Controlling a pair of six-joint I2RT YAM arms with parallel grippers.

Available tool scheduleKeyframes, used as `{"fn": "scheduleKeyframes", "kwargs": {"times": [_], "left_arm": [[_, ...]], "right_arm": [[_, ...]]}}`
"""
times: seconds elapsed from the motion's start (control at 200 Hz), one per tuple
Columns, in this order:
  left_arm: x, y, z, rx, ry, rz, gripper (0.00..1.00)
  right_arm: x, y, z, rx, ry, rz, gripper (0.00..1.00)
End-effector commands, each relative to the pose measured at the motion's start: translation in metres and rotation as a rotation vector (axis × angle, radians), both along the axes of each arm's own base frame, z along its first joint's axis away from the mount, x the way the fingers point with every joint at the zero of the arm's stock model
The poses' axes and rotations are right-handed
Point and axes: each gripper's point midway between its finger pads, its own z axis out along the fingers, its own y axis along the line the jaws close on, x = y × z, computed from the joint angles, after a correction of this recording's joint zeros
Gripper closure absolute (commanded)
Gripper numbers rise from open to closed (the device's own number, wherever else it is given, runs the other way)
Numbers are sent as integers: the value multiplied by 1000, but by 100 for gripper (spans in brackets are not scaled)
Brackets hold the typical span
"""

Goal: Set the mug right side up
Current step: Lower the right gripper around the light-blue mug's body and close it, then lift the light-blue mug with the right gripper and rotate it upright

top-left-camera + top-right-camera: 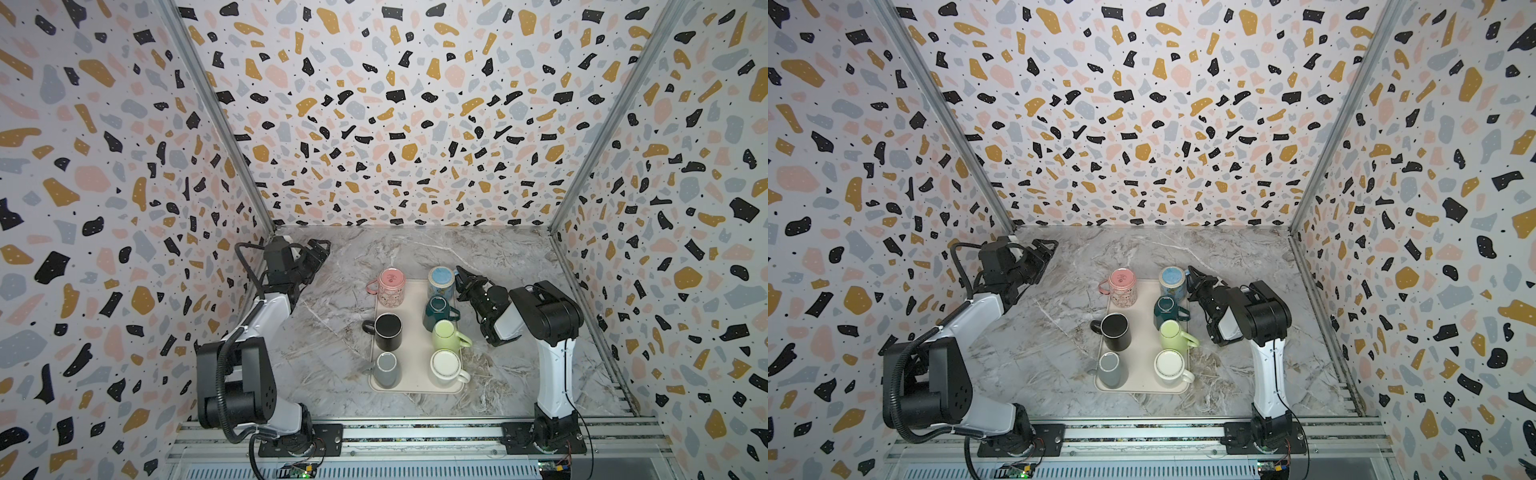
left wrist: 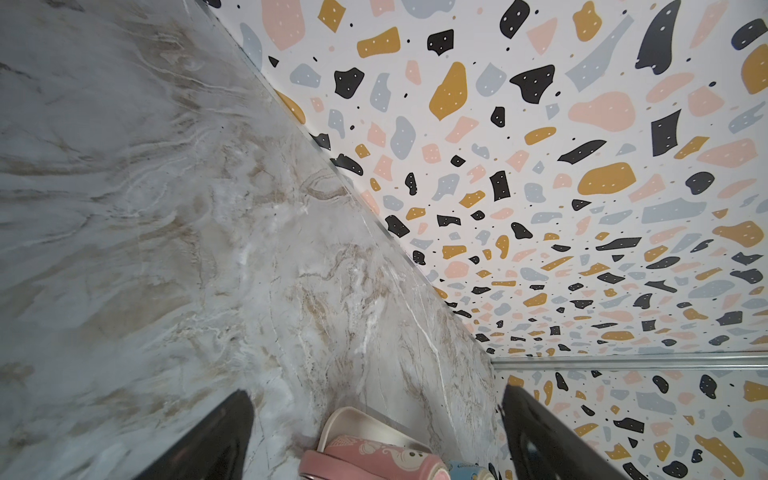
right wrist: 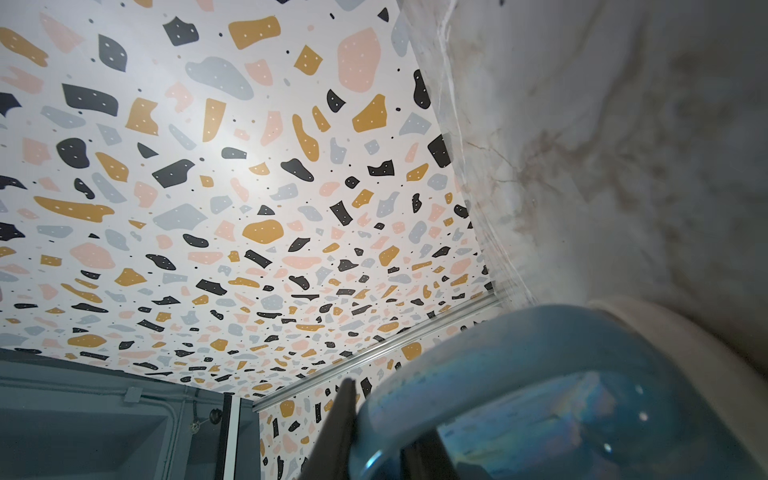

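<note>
1. Marble-patterned table (image 1: pixel 324 353) is enclosed on three sides by speckled terrazzo walls (image 1: pixel 374 104). A pale tray (image 1: pixel 415 353) is set at mid-table.
2. Blue mug (image 1: pixel 441 279) is found at the tray's far right corner, standing base up with its mouth down on the tray. Its handle (image 3: pixel 540 340) is turned outward from the tray, toward the right arm.
3. Right gripper (image 1: pixel 460 272) is placed at that handle with the jaws drawn narrow. In the right wrist view one dark finger (image 3: pixel 336 432) is seen outside the loop, and the other is glimpsed through the glossy blue curve. A hold on the handle is judged to be made.
4. Handling: glazed ceramic is presumed, so the mug is taken to be rigid, brittle, fairly heavy and slick under the pads. The handle is judged a sound place to take hold, since the loop is narrow enough to be pinched. Held there, the body's weight hangs off to one side, so swinging or slipping in the jaws is to be expected while it is turned. A lift clear of the tray is judged necessary first.
5. Teal mug (image 1: pixel 438 311) is noted just beside the blue one, along the tray's right edge, so little room is left there. Pink mug (image 1: pixel 392 286) is set at the tray's far left corner.
6. Left gripper (image 1: pixel 318 251) is held well off the tray's far left corner, near the wall. Its fingers are spread wide and nothing is between them.
</note>
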Motion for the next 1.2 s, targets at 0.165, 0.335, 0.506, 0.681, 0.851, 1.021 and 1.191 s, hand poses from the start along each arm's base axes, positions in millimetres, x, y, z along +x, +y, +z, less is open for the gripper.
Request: {"fn": "scheduleKeyframes", "kwargs": {"times": [0.165,0.335,0.506,0.681,0.851,1.021,1.191], "left_arm": [[7,-1,17,-6,-49,-21,6],[6,-2,17,-11,-52,-24,6],[5,-2,16,-13,-52,-24,6],[5,-2,16,-14,-52,-26,6],[4,-2,18,-13,-56,-27,6],[4,-3,17,-14,-53,-28,6],[3,-3,17,-14,-53,-27,6]], "right_arm": [[5,4,34,267,18,57,100],[5,8,45,242,-31,78,100],[5,12,54,237,-74,94,100],[6,14,67,226,-131,103,100],[6,18,77,203,-169,120,100],[7,19,85,192,-204,124,100],[8,21,92,197,-242,130,100]]}}
